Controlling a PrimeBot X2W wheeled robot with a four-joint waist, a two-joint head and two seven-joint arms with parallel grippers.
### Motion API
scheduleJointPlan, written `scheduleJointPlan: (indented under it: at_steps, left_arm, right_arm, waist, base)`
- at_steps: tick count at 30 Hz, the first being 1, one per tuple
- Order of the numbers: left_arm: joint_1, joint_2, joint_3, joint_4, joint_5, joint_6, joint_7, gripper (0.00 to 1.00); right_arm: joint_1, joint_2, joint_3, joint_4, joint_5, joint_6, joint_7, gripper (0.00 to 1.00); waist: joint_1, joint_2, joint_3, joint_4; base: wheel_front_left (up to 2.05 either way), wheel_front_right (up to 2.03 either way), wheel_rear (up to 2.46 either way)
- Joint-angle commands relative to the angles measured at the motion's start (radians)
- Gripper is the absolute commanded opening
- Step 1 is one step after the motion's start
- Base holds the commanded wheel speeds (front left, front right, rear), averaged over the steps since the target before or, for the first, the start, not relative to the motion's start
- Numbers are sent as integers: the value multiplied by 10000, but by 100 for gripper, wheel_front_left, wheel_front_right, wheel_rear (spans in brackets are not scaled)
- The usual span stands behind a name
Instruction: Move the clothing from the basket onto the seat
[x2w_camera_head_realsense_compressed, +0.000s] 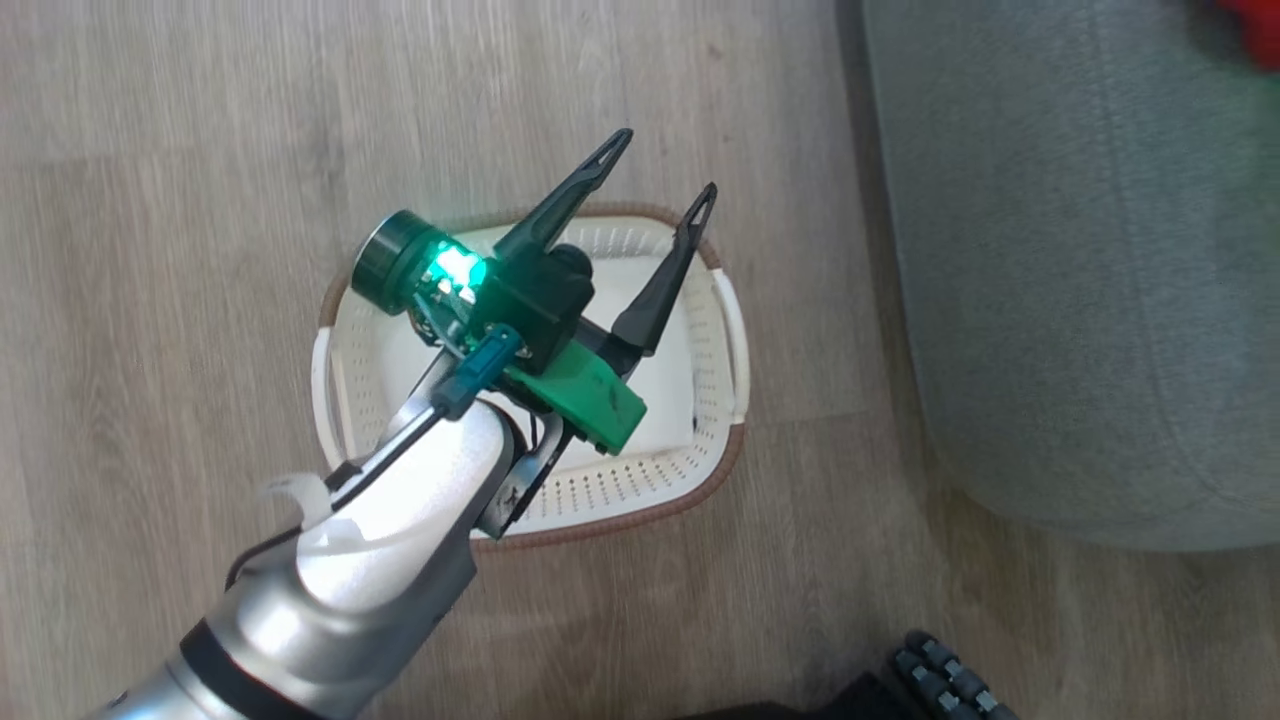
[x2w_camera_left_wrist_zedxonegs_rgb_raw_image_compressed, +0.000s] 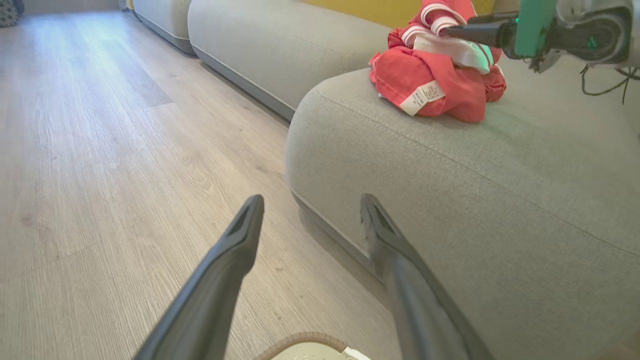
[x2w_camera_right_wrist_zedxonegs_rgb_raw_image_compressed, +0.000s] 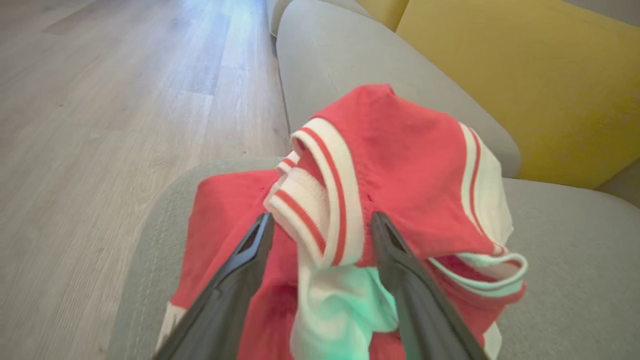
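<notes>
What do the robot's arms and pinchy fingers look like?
The left arm has a shiny silver shell with a black band and a thin black cable along it. Its wrist carries a dark round part, a glowing green light and a green plastic block. The left gripper and right gripper each have two long, dark, pointed fingers with slotted tips.

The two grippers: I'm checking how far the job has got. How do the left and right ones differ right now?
Place: the left gripper hangs above the basket on the floor; the right gripper is over the seat.
Contents: nothing lies between the left gripper's fingers; the right gripper's fingers sit either side of a fold of the red-and-white clothing heaped on the seat.
Shared: both have their fingers spread open.
</notes>
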Motion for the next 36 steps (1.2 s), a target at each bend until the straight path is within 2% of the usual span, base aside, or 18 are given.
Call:
scheduleJointPlan:
  at_steps: [1, 10, 16, 18, 23, 36]
  left_arm:
    - [37, 156, 320, -244, -87, 101, -102, 100]
    - [577, 4, 662, 217, -689, 234, -525, 100]
    - [1291, -110, 1046, 657, -1098, 393, -833, 100]
    - [1737, -166, 1299, 834, -1271, 468, -911, 100]
    - [2374, -183, 1648, 986, -1352, 580, -947, 100]
    - [4869, -57, 3547, 261, -906, 1044, -955, 100]
  right_arm:
    - [515, -93, 398, -545, 281, -4, -88, 100]
    - [2467, -549, 1786, -2245, 1803, -4, -90, 100]
    - [3085, -492, 1744, -2650, 1931, -4, -90, 100]
    - [3376, -253, 1587, -2913, 1880, -4, -91, 100]
    - [4118, 117, 1026, -3628, 1666, -4, -91, 100]
    - [7912, 2365, 16, -6305, 763, -4, -91, 100]
  waist:
    - [0, 0, -336, -171]
    - [0, 0, -1827, -195]
    - [0, 0, -3061, 82]
    - [0, 0, -3686, 343]
    - [0, 0, -4454, 760]
    - [0, 0, -5988, 1783]
  base:
    - [0, 0, 0]
    - [0, 0, 0]
    - [0, 0, 0]
    - [0, 0, 0]
    - [0, 0, 0]
    - [0, 0, 0]
